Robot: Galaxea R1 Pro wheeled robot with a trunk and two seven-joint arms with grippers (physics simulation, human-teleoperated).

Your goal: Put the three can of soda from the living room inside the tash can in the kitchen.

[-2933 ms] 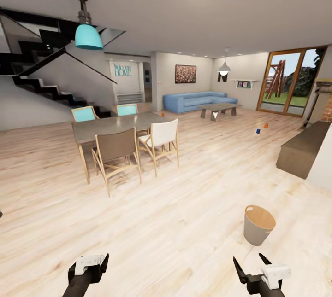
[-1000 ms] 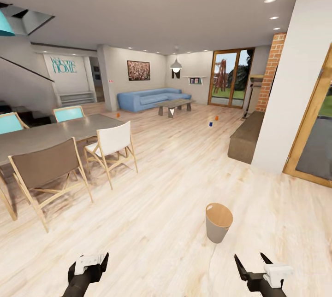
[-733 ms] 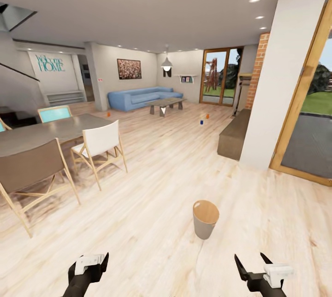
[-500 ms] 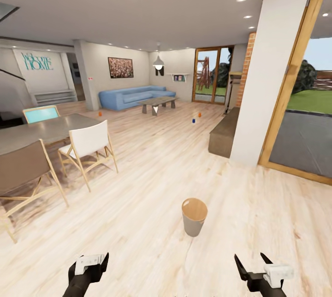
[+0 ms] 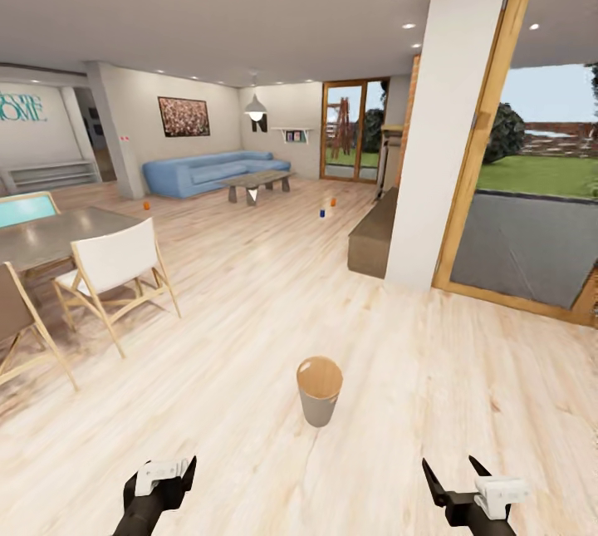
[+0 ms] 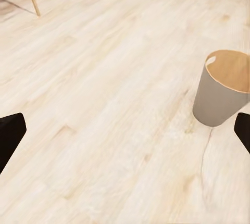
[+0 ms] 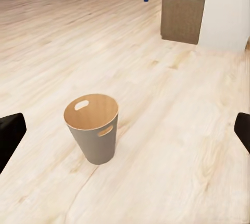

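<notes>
The tash can (image 5: 320,393), a grey tapered bucket with a tan rim, stands upright on the light wood floor just ahead of me, between my two arms. It also appears in the left wrist view (image 6: 221,96) and the right wrist view (image 7: 94,130), where its brown inside looks empty. Far off in the living room three soda cans stand on the floor: an orange can (image 5: 146,205) near the sofa, a blue can (image 5: 322,213) and another orange can (image 5: 333,202). My left gripper (image 5: 178,471) and right gripper (image 5: 453,471) hang low, both open and empty.
A dining table (image 5: 58,238) with wooden chairs (image 5: 112,266) stands at the left. A dark low cabinet (image 5: 371,241) and a white pillar (image 5: 428,145) are at the right, beside a glass door. A blue sofa (image 5: 203,173) and a coffee table (image 5: 257,181) lie far ahead.
The whole view has swung to the right, so the camera moved; the table, sofa and tash can now sit further left in the picture. Both grippers keep the same open pose.
</notes>
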